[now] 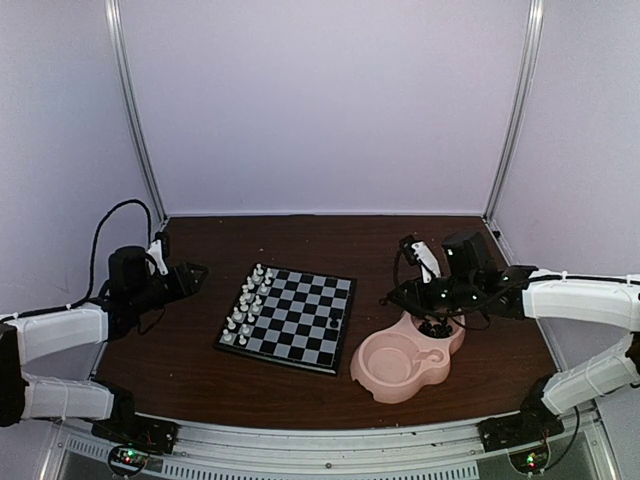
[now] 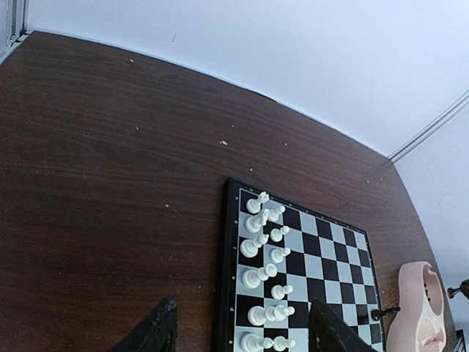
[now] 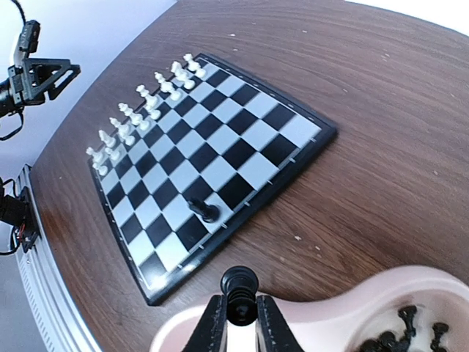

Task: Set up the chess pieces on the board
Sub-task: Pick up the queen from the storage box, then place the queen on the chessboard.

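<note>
The board (image 1: 290, 318) lies mid-table. Two rows of white chess pieces (image 1: 248, 301) stand along its left side, also shown in the left wrist view (image 2: 265, 271) and the right wrist view (image 3: 139, 117). One black piece (image 3: 205, 211) stands alone on the board's right edge (image 1: 334, 325). My right gripper (image 3: 239, 315) is shut on a black chess piece (image 3: 239, 286), held above the pink dish (image 1: 405, 360). More black pieces (image 3: 410, 334) lie in the dish's far bowl. My left gripper (image 2: 238, 330) is open and empty, left of the board (image 2: 308, 249).
The pink double-bowl dish (image 3: 352, 308) sits right of the board; its near bowl holds nothing. White walls with metal corner posts (image 1: 135, 110) enclose the brown table. A black cable (image 1: 110, 225) loops behind the left arm.
</note>
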Motion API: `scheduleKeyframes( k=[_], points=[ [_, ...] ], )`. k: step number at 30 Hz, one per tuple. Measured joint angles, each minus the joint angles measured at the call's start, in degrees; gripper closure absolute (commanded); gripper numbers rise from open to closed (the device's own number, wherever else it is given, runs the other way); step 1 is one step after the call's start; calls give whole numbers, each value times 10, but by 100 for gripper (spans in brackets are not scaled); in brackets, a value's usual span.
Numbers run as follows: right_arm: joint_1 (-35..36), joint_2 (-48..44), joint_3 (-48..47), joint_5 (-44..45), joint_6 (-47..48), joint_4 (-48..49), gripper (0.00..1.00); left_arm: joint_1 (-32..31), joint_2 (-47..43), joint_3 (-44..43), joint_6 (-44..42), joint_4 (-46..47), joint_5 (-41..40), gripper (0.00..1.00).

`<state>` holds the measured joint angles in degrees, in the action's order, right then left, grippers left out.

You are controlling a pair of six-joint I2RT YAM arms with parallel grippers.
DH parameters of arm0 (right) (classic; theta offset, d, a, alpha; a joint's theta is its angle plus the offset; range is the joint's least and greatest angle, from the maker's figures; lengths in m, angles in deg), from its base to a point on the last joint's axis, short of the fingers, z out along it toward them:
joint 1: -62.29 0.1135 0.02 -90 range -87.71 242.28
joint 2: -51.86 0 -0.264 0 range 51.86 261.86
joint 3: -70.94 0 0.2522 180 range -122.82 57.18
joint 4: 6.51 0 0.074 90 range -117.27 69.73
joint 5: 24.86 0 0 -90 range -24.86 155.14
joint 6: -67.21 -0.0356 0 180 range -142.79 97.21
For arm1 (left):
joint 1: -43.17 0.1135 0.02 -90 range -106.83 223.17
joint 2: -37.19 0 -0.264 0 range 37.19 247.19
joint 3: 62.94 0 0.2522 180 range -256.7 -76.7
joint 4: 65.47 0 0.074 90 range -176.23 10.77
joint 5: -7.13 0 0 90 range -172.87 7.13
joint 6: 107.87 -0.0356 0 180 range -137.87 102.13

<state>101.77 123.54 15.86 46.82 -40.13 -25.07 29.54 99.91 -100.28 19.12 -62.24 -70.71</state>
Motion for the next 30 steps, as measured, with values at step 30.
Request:
scheduleKeyframes(
  k=[30],
  points=[
    [47,243,-169,63,5,33,89,0,20,0,1,0,8,39]
  ],
)
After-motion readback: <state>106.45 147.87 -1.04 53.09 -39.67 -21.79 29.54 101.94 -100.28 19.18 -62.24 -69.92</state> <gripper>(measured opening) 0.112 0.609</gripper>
